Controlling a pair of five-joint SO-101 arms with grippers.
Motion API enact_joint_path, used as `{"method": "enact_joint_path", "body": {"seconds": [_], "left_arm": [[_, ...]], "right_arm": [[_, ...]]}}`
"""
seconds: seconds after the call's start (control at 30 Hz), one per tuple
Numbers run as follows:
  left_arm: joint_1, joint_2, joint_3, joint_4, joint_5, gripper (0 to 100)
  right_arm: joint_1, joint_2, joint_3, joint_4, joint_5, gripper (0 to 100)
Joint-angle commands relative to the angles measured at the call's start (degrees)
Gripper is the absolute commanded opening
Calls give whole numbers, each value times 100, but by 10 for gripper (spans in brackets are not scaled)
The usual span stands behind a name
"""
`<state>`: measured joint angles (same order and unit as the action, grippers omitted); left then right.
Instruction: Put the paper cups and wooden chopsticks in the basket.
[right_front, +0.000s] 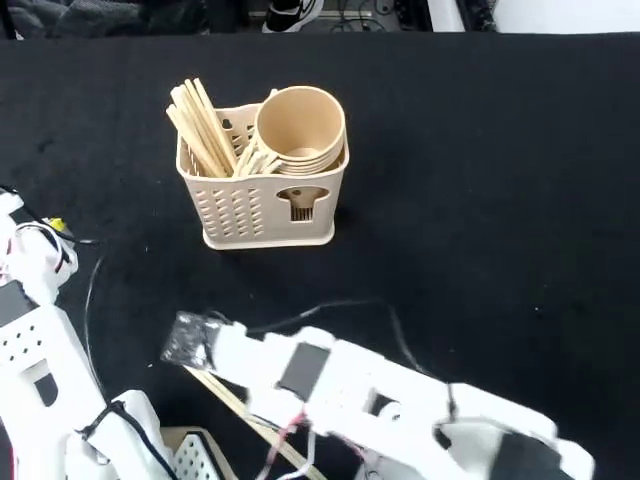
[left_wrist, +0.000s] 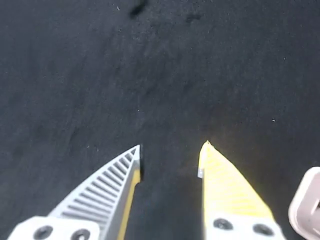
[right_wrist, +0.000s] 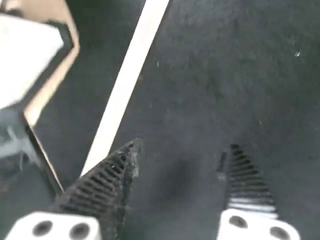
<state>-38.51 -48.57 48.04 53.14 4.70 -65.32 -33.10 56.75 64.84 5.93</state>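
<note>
So the right gripper (right_wrist: 182, 150) is spread open with nothing between its black ribbed fingers, sitting low over the black table (right_front: 480, 180). A loose chopstick (right_wrist: 125, 85) lies flat on the cloth just beside one fingertip, close enough that it's hard to tell if they touch, but it's outside the gap, not in it. From the high view that arm stretches across the near side of the table, with the stick poking out from under it.

The left gripper (left_wrist: 170, 150) is open too, one grey finger and one yellow, holding nothing and hanging over bare cloth on the left side.

Further back, well apart from both, the basket (right_front: 262, 205) stands upright. It holds a nested stack of paper cups (right_front: 300, 125) on one side and wooden chopsticks (right_front: 205, 125) leaning out on the other.
</note>
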Motion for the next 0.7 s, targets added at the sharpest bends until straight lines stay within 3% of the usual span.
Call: {"method": "enact_joint_path", "body": {"seconds": [0.0,0.17,0.37,0.57,0.67], "left_arm": [[-66,-62,-479,387,-18,191],[-101,-70,-479,571,-18,191],[-110,-70,-453,993,-18,193],[-66,-70,-356,1011,-18,191],[-57,-70,-295,1002,-18,191]], "right_arm": [[-141,963,-734,-299,-642,290],[-360,2158,-1358,-580,-1503,290],[-967,3301,-1807,-1187,-1873,290],[-712,4084,-2264,-1204,-1996,285],[-554,4189,-2448,-1116,-1943,194]]}}
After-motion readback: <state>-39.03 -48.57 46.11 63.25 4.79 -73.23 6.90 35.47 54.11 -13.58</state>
